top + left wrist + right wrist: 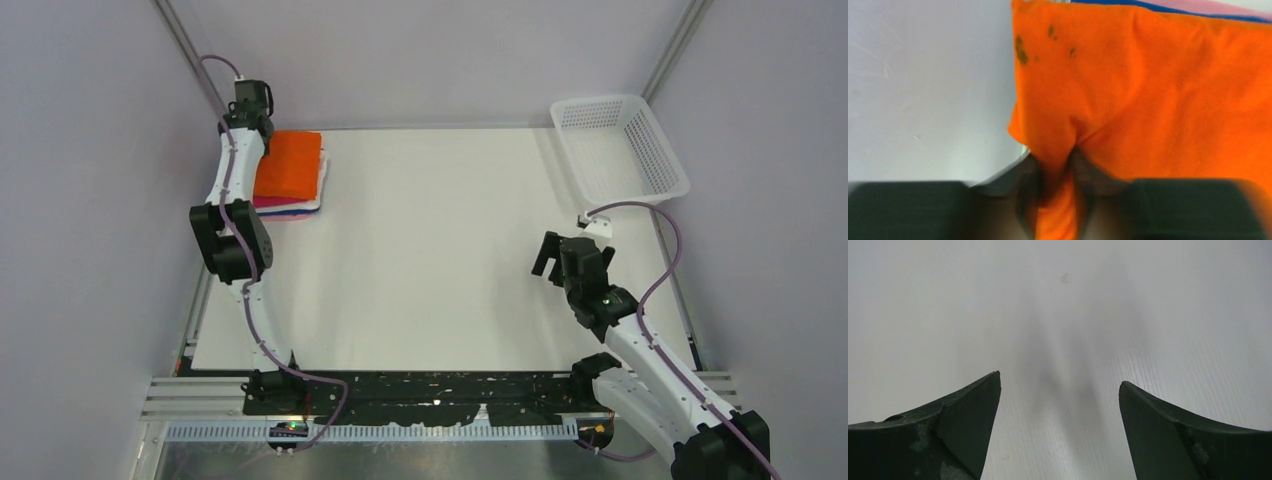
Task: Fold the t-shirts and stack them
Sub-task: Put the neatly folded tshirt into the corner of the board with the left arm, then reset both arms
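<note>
A folded bright orange t-shirt [290, 163] lies on top of a stack at the table's far left; pink, blue and white edges [296, 209] show beneath it. In the left wrist view the orange t-shirt [1158, 95] fills the right part of the frame, with blue and pink layers [1208, 9] at its top edge. My left gripper [1055, 165] is slightly open around a pinched fold of the orange shirt's edge; in the top view it [252, 118] is at the stack's far left corner. My right gripper [553, 262] is open and empty above bare table at the right; its fingertips [993, 382] frame nothing.
A white plastic lattice basket [620, 145] stands at the far right corner, partly off the white table [440, 250]. Grey walls enclose the workspace on the left, back and right.
</note>
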`<state>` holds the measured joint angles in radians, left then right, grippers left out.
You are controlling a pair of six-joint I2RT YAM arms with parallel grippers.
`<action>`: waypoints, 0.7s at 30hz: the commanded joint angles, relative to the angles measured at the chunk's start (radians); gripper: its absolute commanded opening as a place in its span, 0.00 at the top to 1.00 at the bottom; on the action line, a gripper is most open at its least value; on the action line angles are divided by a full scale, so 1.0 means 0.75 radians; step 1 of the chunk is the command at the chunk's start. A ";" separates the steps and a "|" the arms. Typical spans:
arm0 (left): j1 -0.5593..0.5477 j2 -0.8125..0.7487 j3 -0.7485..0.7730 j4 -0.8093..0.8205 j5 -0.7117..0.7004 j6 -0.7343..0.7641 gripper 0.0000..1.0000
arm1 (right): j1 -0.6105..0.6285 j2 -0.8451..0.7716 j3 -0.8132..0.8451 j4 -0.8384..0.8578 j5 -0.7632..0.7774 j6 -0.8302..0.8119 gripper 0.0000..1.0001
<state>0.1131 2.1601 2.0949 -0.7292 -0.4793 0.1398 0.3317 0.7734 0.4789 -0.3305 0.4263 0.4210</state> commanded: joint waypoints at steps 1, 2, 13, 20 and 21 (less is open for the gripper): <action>0.028 0.006 0.030 0.081 -0.034 -0.002 0.45 | -0.004 0.022 0.070 0.024 0.058 -0.001 0.05; 0.029 0.002 0.030 0.084 -0.048 -0.005 0.26 | -0.004 0.024 0.070 0.025 0.060 -0.001 0.05; 0.028 -0.144 0.066 0.021 0.053 -0.169 0.00 | -0.005 0.015 0.063 0.024 0.069 0.002 0.05; 0.020 -0.400 -0.107 0.085 0.447 -0.470 0.00 | -0.004 -0.023 0.075 0.010 0.025 0.009 0.05; 0.017 -0.457 -0.171 0.128 0.492 -0.508 0.00 | -0.003 -0.026 0.081 0.005 0.019 0.009 0.05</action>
<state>0.1291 2.0125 2.0598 -0.7284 -0.3042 -0.0757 0.3317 0.7784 0.4881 -0.3309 0.4408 0.4213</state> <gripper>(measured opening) 0.994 0.954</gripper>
